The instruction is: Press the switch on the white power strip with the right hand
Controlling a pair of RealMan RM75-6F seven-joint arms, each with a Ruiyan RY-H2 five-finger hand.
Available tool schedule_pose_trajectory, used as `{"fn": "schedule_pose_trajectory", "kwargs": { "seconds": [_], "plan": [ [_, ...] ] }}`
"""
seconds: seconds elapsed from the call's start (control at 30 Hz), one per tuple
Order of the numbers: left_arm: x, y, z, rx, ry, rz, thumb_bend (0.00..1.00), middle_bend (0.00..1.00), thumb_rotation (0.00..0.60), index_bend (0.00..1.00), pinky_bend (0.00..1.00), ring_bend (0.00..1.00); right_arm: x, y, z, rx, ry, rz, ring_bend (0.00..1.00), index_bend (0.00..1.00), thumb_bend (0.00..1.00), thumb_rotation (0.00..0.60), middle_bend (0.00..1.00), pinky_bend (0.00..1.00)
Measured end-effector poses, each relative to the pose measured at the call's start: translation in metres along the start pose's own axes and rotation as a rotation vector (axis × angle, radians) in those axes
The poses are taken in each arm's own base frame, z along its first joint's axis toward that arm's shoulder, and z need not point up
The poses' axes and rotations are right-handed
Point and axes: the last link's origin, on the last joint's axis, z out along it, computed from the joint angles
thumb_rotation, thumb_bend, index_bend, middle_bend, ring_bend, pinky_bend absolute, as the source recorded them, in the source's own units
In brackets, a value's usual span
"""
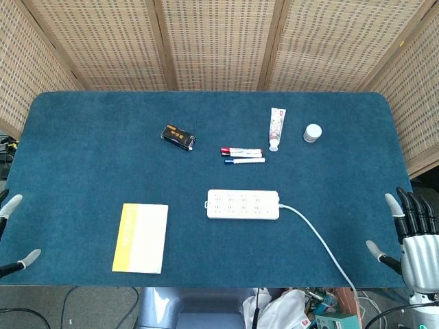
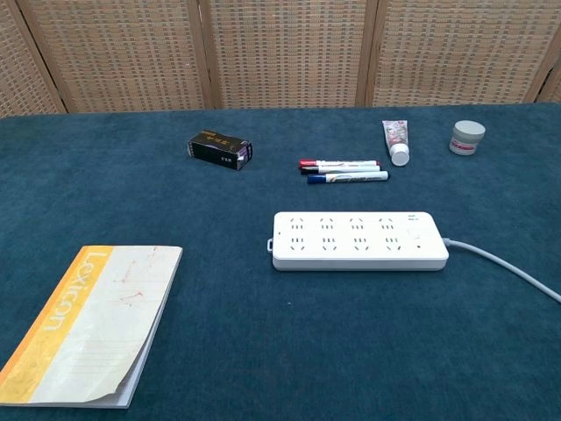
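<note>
Two hands were in the head view, and neither one was holding anything. The right hand [image 1: 413, 236] sat off the counter's right edge, fingers apart and pointing up the frame, thumb sticking out toward the blue cloth, well apart from the white power strip [image 1: 243, 204]. The left hand [image 1: 14, 233] only showed a couple of spread fingertips poking in at the left edge, also with nothing in them. The chest view didn't catch either hand. The strip lay flat around the middle of the counter [image 1: 82, 137], long side running left to right, with its cable [image 1: 319, 240] leaving the right end and trailing off toward the near right corner. Its switch seemed to be at the cable end, but it was too small to make out properly. Just behind the strip were three markers [image 1: 242, 155] side by side, then a tube [image 1: 276, 127] and a small white jar [image 1: 312, 133] further right. A dark little box [image 1: 178, 137] sat back left, and a yellow and white notebook [image 1: 141, 238] lay near the front left.
</note>
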Motion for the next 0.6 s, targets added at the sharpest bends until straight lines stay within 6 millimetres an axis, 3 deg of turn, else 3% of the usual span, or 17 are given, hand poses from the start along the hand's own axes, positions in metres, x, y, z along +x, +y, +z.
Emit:
{"fn": "schedule_pose_trajectory", "kwargs": {
  "seconds": [0.23,0.33,0.43,0.5,0.57,0.6],
  "plan": [
    [-0.001,-0.001,0.001,0.006,-0.001,0.002,0.00,0.00,0.600,0.00,0.00,0.00,-0.001,-0.002,-0.002,0.009,-0.021,0.002,0.00,0.00,0.00,0.600,0.00,0.00],
    [0.000,-0.001,0.002,0.009,0.000,0.000,0.00,0.00,0.600,0.00,0.00,0.00,-0.004,-0.002,-0.002,0.013,-0.043,0.002,0.08,0.00,0.00,0.600,0.06,0.10],
    [-0.001,-0.002,0.004,0.017,0.000,0.003,0.00,0.00,0.600,0.00,0.00,0.00,-0.011,-0.005,0.005,0.031,-0.073,0.006,0.35,0.00,0.01,0.600,0.28,0.44],
    [-0.002,-0.002,0.006,0.023,-0.006,0.009,0.00,0.00,0.600,0.00,0.00,0.00,-0.017,-0.007,0.014,0.056,-0.103,0.006,0.57,0.00,0.05,0.600,0.46,0.73],
    [-0.004,-0.002,0.009,0.027,-0.011,0.015,0.00,0.00,0.600,0.00,0.00,0.00,-0.025,-0.011,0.024,0.086,-0.142,0.011,0.72,0.00,0.14,0.600,0.59,0.92],
    [-0.005,-0.002,0.010,0.030,-0.015,0.020,0.00,0.00,0.600,0.00,0.00,0.00,-0.028,-0.013,0.028,0.099,-0.162,0.014,0.76,0.00,0.19,0.600,0.63,0.96]
  ]
}}
